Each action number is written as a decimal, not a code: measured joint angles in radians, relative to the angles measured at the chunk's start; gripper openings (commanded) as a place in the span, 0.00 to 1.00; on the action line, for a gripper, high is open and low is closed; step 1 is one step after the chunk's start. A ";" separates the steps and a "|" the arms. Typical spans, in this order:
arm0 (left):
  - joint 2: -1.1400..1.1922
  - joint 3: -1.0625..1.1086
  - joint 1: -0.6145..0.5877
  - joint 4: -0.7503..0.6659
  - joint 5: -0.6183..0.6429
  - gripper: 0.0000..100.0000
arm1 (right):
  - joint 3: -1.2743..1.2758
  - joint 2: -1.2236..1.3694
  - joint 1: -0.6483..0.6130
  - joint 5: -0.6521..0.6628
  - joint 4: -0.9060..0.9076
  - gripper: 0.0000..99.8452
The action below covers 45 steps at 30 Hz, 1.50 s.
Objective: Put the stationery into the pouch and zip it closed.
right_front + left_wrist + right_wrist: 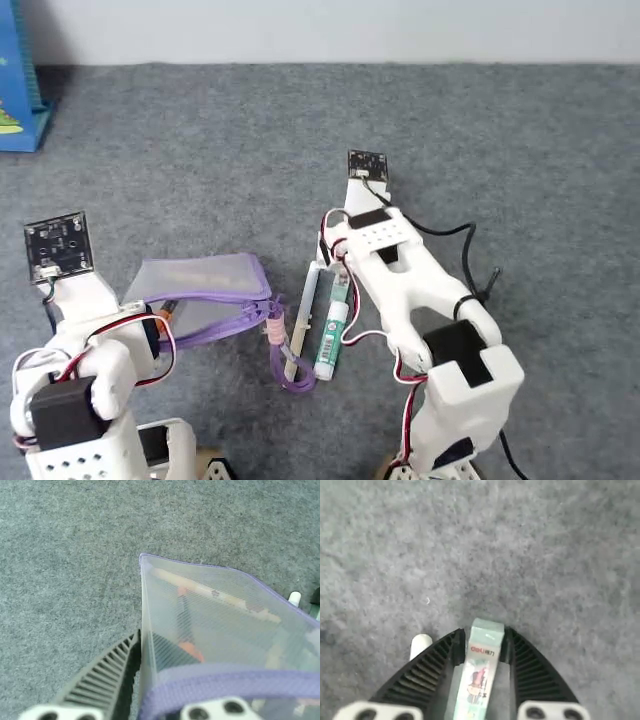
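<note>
Right tool (483, 631) around green block (479, 675) (snug)

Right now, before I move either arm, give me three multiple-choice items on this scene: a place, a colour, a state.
1. Where is the green-and-white block? A in the pouch; B outside it, between the fingers of the right gripper; C on a tray.
2. The pouch's trim is: A purple; B red; C black.
3. The left gripper is: A open; B shut on the pouch; C shut on a pen.
Answers: 1 B, fingers press both its sides; 2 A, purple edges the clear mesh; 3 B, it clamps the pouch's edge.
</note>
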 measured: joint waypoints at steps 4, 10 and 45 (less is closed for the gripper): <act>0.000 0.000 0.000 0.000 0.000 0.01 | -0.041 0.002 0.011 0.000 0.104 0.01; 0.000 0.000 0.000 0.000 0.000 0.01 | -0.044 -0.089 0.023 0.037 0.222 0.01; 0.009 -0.034 0.000 0.035 0.003 0.01 | 0.218 -1.565 -0.377 0.192 0.184 0.01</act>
